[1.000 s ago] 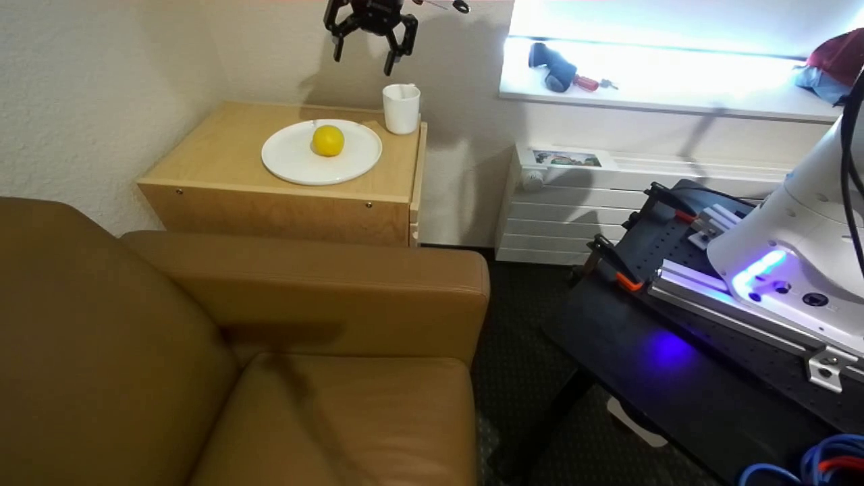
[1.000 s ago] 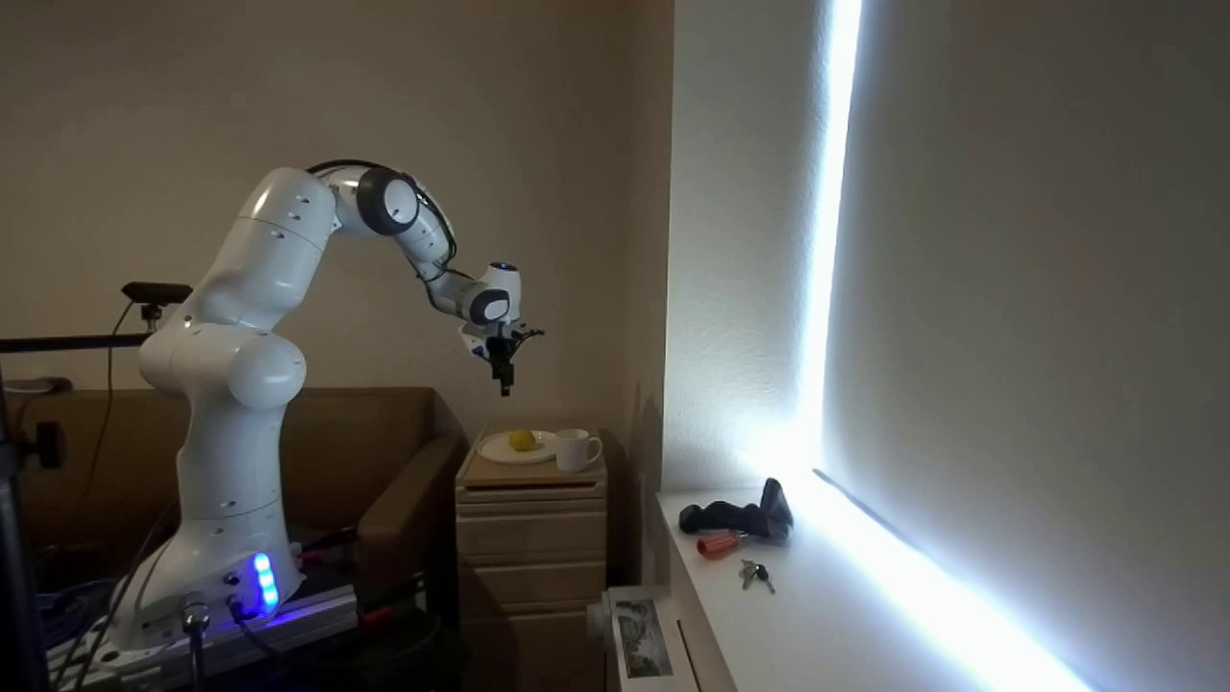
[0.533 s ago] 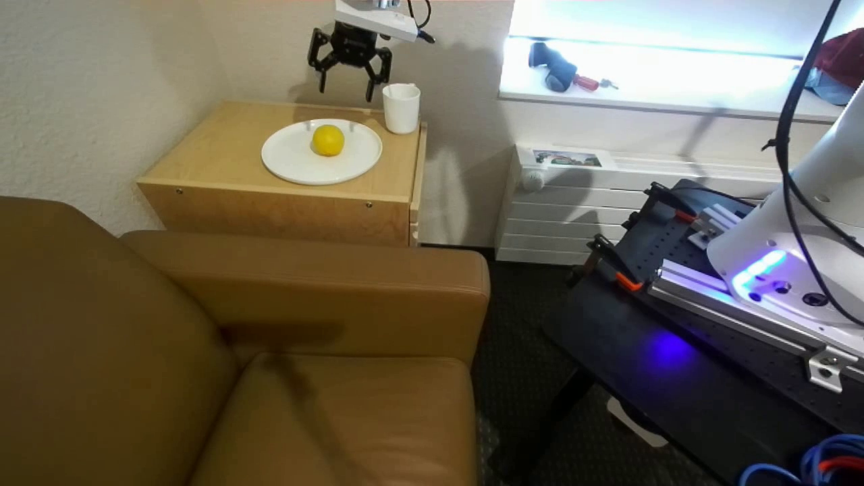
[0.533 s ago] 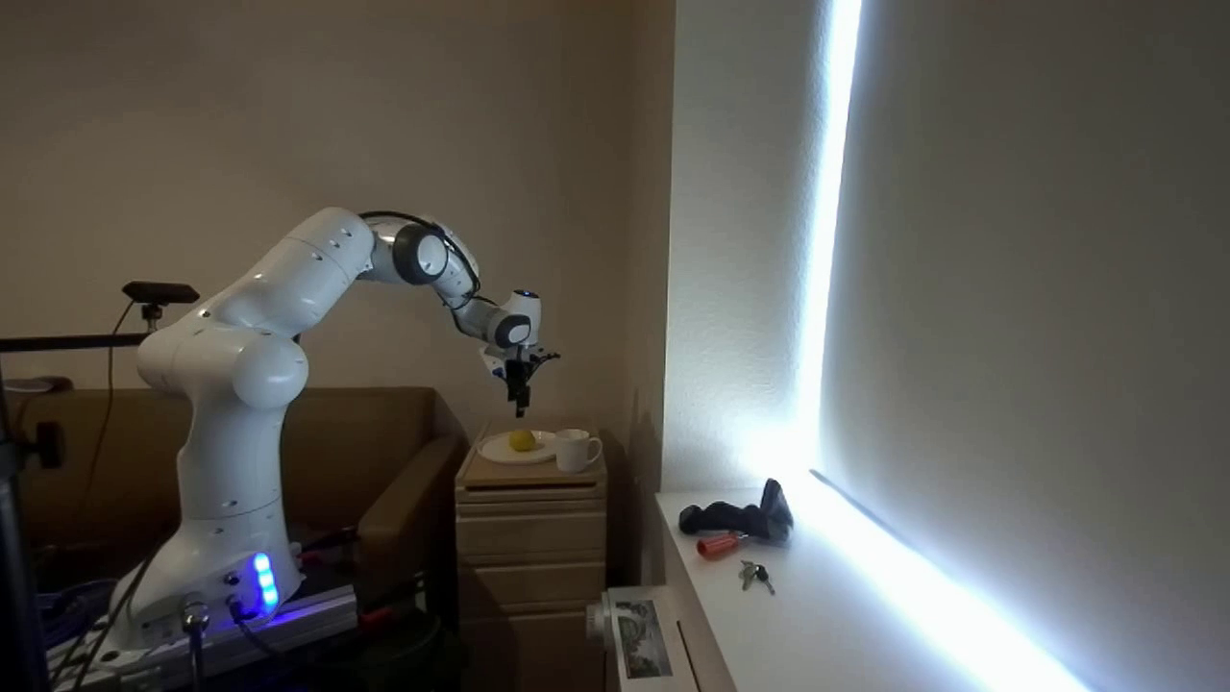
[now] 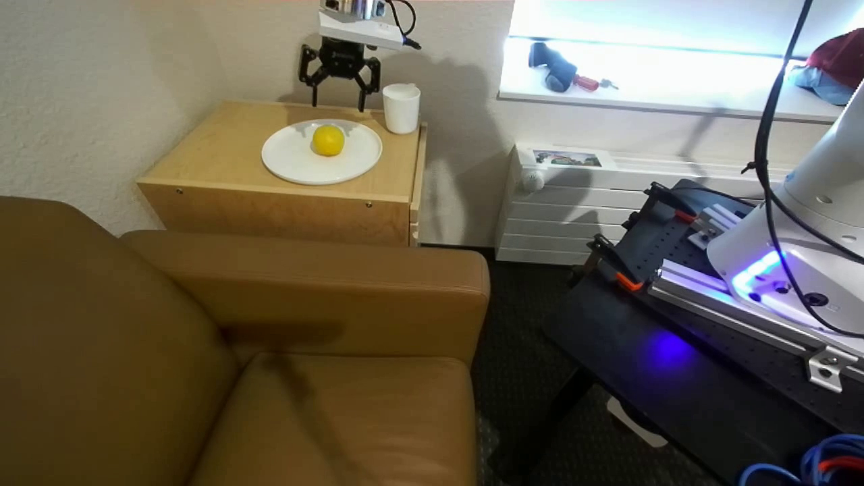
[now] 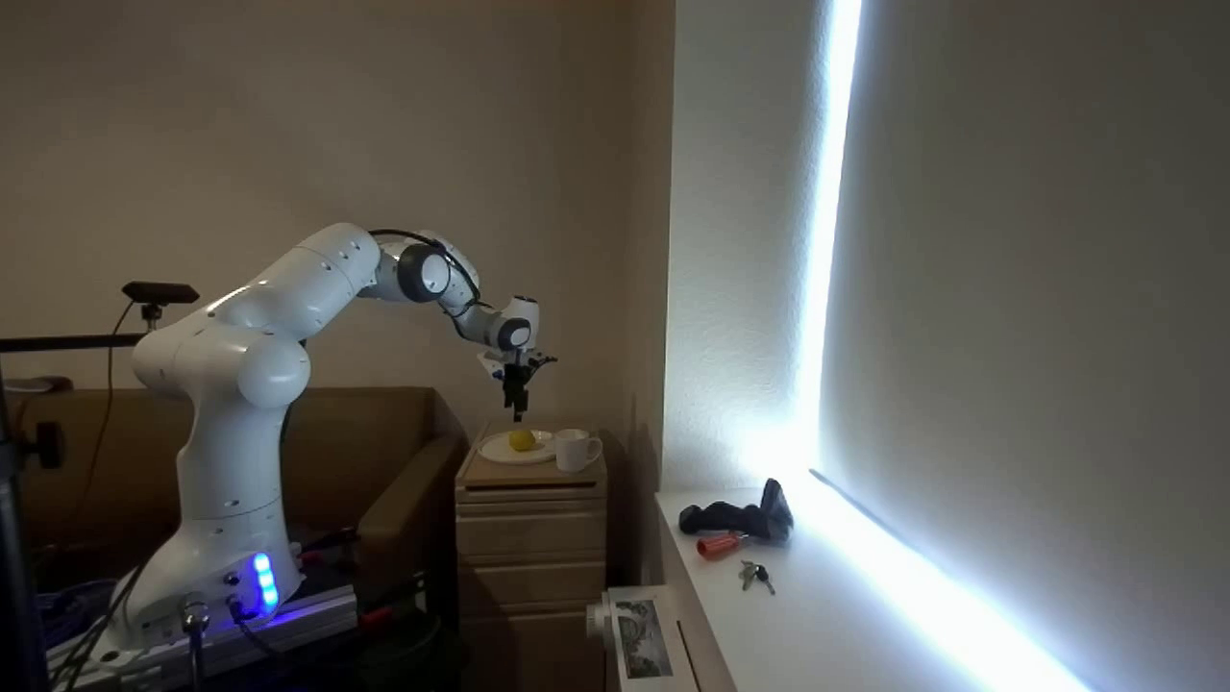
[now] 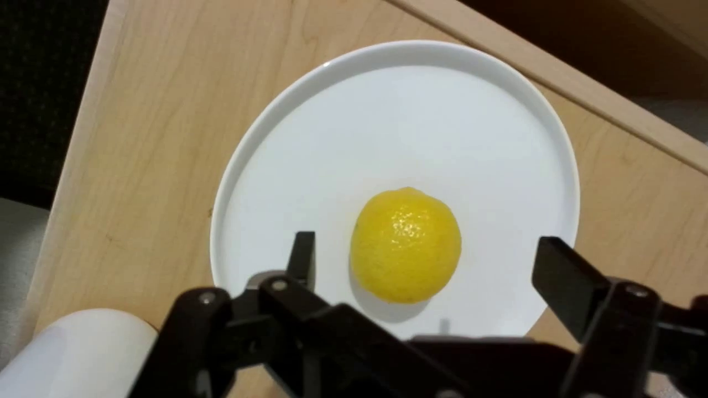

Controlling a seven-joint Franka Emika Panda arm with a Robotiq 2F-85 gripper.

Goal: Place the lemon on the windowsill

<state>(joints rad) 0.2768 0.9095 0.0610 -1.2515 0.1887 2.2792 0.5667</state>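
The yellow lemon (image 5: 328,140) rests on the white plate (image 5: 297,160) on a light wooden cabinet; it also shows in an exterior view (image 6: 522,440). My gripper (image 5: 338,107) is open and empty above the plate, pointing down. In the wrist view the lemon (image 7: 406,249) appears between the two spread fingers, nearer the left finger (image 7: 302,257), and neither touches it. In an exterior view the fingertips (image 6: 518,415) are a little above the lemon. The white windowsill (image 5: 675,88) is at the right, brightly lit; it also shows in an exterior view (image 6: 769,634).
A white cup (image 5: 401,109) stands beside the plate, close to the gripper. A dark object (image 6: 740,519), a red-handled tool (image 6: 718,546) and keys (image 6: 756,575) lie on the sill. A red and blue cloth item (image 5: 833,67) lies at its far end. A radiator (image 5: 574,202) is below.
My gripper has come down toward the plate and moved left in an exterior view, staying open. It moved less in the last half second. The lemon, plate and cup have not moved.
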